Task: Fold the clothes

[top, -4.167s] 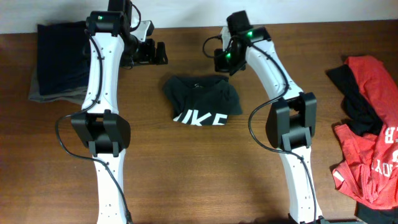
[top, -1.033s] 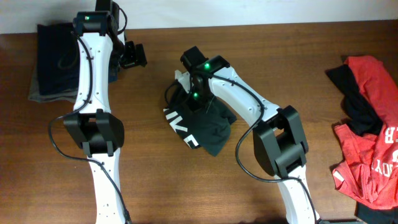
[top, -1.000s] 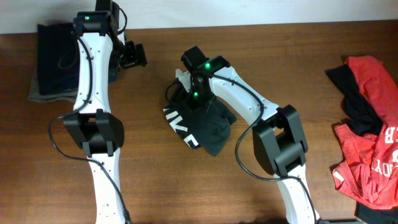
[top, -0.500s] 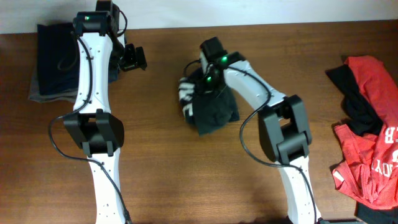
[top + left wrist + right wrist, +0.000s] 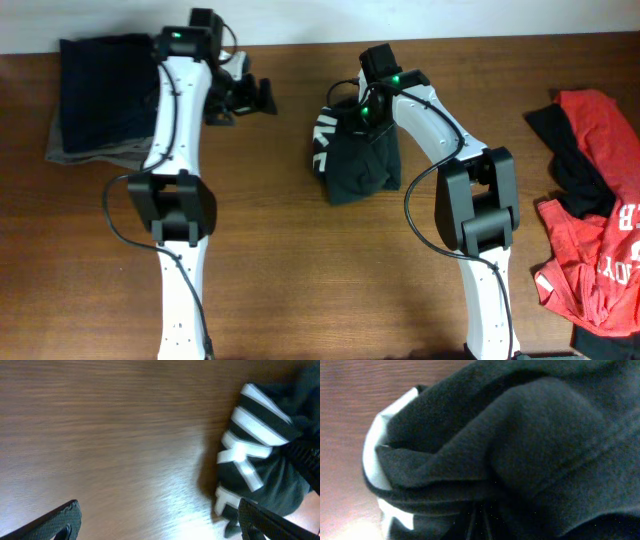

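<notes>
Near right corner of the table (image 5: pixel 300 290): you've got the red T-shirt (image 5: pixel 595 250) lying crumpled and unfolded, white letters up, running off the right edge. A black garment (image 5: pixel 560 150) lies just beyond it, partly tucked under its far-left part.

Mid-table, a bit right of centre and toward the far edge: the charcoal T-shirt (image 5: pixel 360 165) is a bunched lump, not flat. Its white letters (image 5: pixel 322 145) are turned onto the left side of the lump and read sideways. The left wrist camera shows the same lettering (image 5: pixel 250 440) as stacked white bands on the shirt's edge, with bare wood in front of it.

Right gripper (image 5: pixel 362 108) sits on the far edge of that lump. In your right wrist view the fabric (image 5: pixel 530 445) fills the frame and its folds converge to a pinch at the bottom centre, but the gripper is just opening to let go of the charcoal T-shirt. The fingers themselves are buried in cloth.

Left gripper (image 5: pixel 245 100) is spread fully wide, holding nothing, left of the shirt and apart from it. One finger (image 5: pixel 60 520) shows at each bottom corner of its wrist view.

Far left corner: a dark folded pile (image 5: pixel 100 90) rests on a grey layer (image 5: pixel 70 150).
</notes>
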